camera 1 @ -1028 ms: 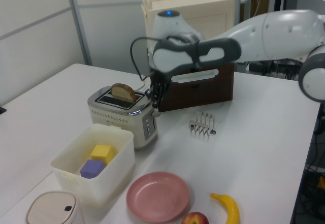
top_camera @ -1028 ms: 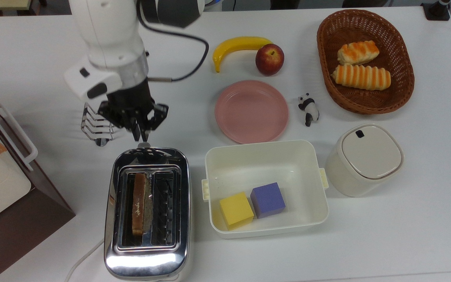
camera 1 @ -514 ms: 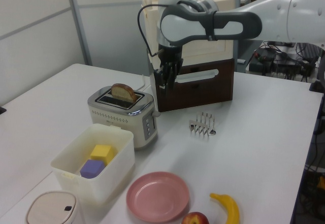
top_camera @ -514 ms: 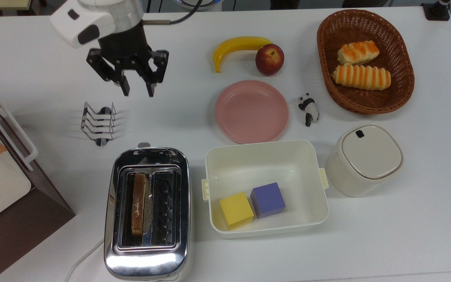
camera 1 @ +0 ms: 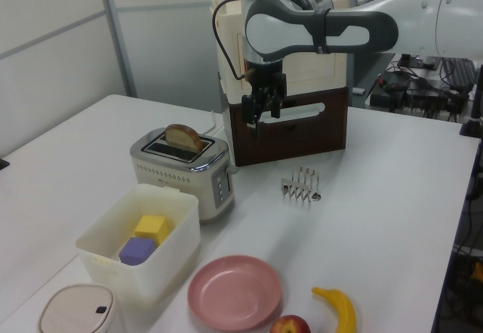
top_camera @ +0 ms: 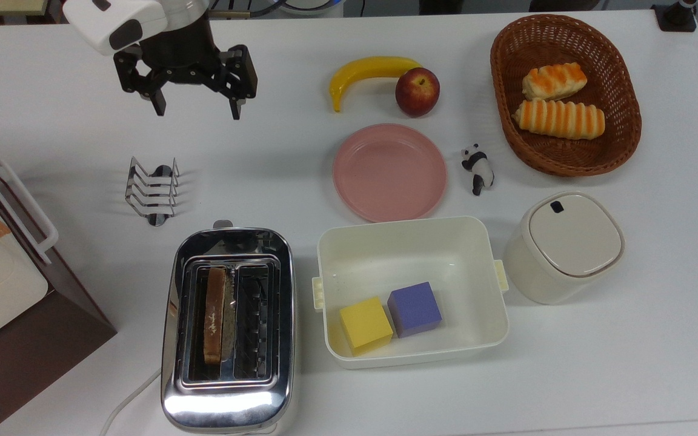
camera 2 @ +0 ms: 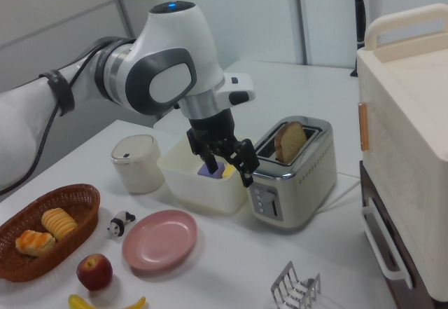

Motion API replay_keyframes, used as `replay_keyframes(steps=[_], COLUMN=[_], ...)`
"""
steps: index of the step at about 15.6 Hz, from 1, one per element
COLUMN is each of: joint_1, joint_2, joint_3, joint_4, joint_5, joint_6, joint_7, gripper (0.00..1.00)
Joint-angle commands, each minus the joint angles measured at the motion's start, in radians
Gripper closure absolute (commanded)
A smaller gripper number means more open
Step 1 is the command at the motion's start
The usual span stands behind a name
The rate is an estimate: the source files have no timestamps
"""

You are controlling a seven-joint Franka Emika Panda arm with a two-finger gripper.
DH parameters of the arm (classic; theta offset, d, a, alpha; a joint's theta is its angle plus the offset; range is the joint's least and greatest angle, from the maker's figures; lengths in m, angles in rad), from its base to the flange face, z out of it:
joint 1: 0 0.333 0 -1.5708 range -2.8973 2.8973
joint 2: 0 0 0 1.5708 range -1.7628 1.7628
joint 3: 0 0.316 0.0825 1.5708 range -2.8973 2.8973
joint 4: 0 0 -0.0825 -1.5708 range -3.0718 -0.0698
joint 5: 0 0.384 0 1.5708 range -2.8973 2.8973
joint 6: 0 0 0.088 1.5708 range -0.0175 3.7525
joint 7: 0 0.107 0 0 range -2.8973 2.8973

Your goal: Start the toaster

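One chrome two-slot toaster [top_camera: 228,330] at the top view's lower left, white cord [top_camera: 128,402] trailing off its near end; bread slice [top_camera: 214,315] upright in the top view's left slot, sticking up above the slots in the left view and the right view. Small lever [top_camera: 222,224] at the end facing the toast rack.

Gripper [top_camera: 196,112] up in the air near the top view's upper left, well apart from toaster, fingers spread wide, holding nothing. Same in the left view [camera 1: 262,118]: hanging in front of the white-and-brown box appliance [camera 1: 290,133], above table [top_camera: 52,121] level.

Wire toast rack [top_camera: 152,191] between gripper and toaster in the top view, touching neither.

Cream bin [top_camera: 494,327] just beside toaster on the top view's right, with yellow cube [top_camera: 365,324] and purple cube [top_camera: 414,309] touching inside. Pink plate [top_camera: 389,172] beyond the bin, bare. Banana [top_camera: 368,72] and apple [top_camera: 417,91] touching, past the plate. Panda figurine [top_camera: 478,168] between plate and wicker basket [top_camera: 500,79]; two bread rolls [top_camera: 558,100] in basket. Lidded cream canister [top_camera: 564,245] at bin's right in the top view.
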Motion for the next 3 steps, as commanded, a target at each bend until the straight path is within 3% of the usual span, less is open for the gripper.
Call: replay_keyframes(steps=[1, 3], joint_1=[0.006, 0.007], joint_2=[-0.046, -0.045], joint_3=[-0.006, -0.003], joint_4=[-0.024, -0.024], joint_5=[-0.010, -0.013], joint_6=[-0.059, -0.064], joint_7=[-0.021, -0.013], gripper=[0.00, 0.00])
